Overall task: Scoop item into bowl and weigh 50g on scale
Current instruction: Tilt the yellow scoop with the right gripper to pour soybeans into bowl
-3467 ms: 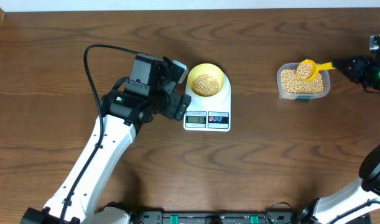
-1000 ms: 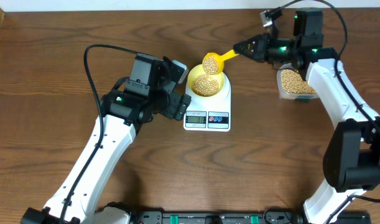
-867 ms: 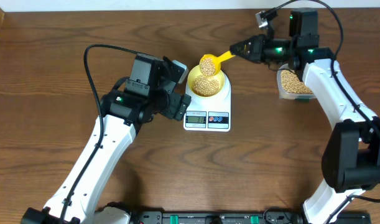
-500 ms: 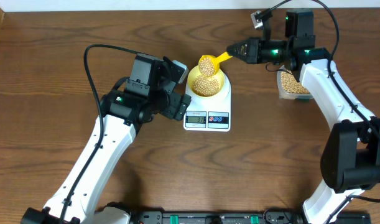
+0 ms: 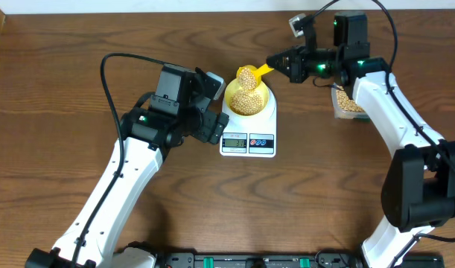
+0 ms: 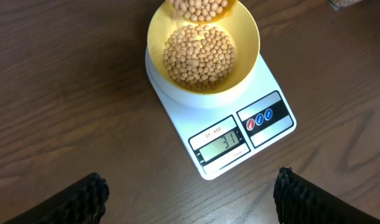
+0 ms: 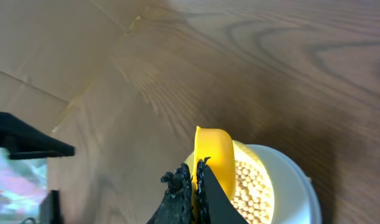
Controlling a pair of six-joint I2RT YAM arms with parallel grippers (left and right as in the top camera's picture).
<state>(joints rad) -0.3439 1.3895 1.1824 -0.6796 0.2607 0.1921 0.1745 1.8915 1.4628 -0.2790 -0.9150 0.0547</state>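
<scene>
Tabletop: brown wood; you have bare room in front of the scale and at far left, while the back edge runs close behind the right gripper.
Left gripper: fingers spread wide, empty, just left of the scale.
Right gripper: clamped on the scoop handle.
Scale: display reads 31.
Tub: partly under the right arm, apart from the scale.
Bowl: on the scale's platform, holding beans.
Scoop: loaded, tilted over the bowl's far rim.

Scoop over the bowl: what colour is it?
The scoop is bright yellow, clearest in the right wrist view.
</scene>
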